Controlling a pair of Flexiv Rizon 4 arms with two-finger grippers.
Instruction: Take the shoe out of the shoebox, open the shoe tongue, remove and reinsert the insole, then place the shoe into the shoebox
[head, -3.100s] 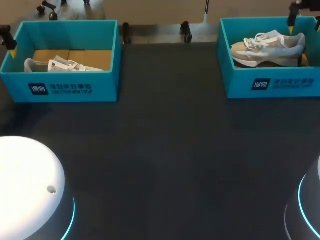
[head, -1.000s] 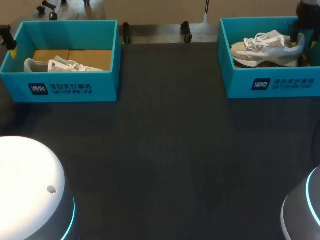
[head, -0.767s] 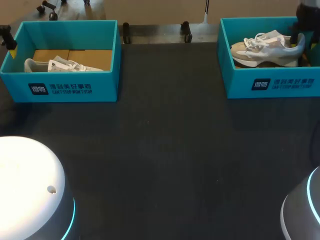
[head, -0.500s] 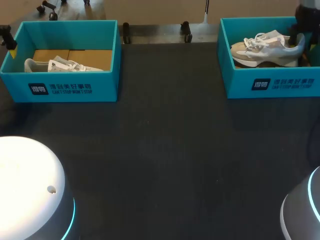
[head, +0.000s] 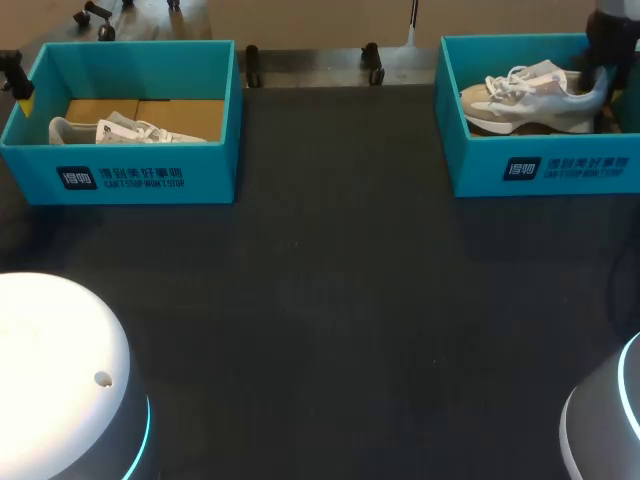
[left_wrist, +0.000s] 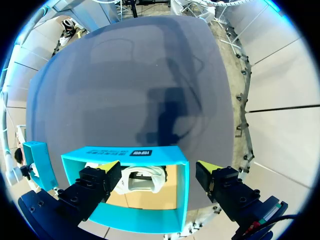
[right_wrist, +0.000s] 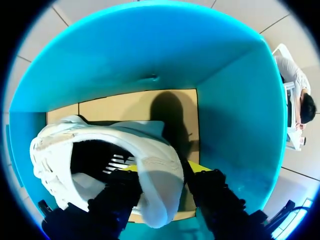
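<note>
Two shoeboxes stand on the desk, and your business is in the right shoebox; you're on the very first step, getting the shoe out. Your right tool is down inside that box at the heel end; in the right wrist view its two fingers stand either side of the heel and press on it from both sides, so I call that clamped on the shoe, fingers a heel's breadth apart. The shoe is inside the box, toe toward the middle of the desk, heel at the tool; whether the sole has left the cardboard floor, I can't tell.

Your left tool hangs wide open with nothing in it, over the left shoebox, where a second shoe lies.

Next, as I judge it, you need a clean lift, high enough that the toe clears the box wall; with only the heel held, the toe may droop and catch the rim, so raise first, then carry it to the open desk between the boxes; set it down on its sole, ready for the tongue.
</note>
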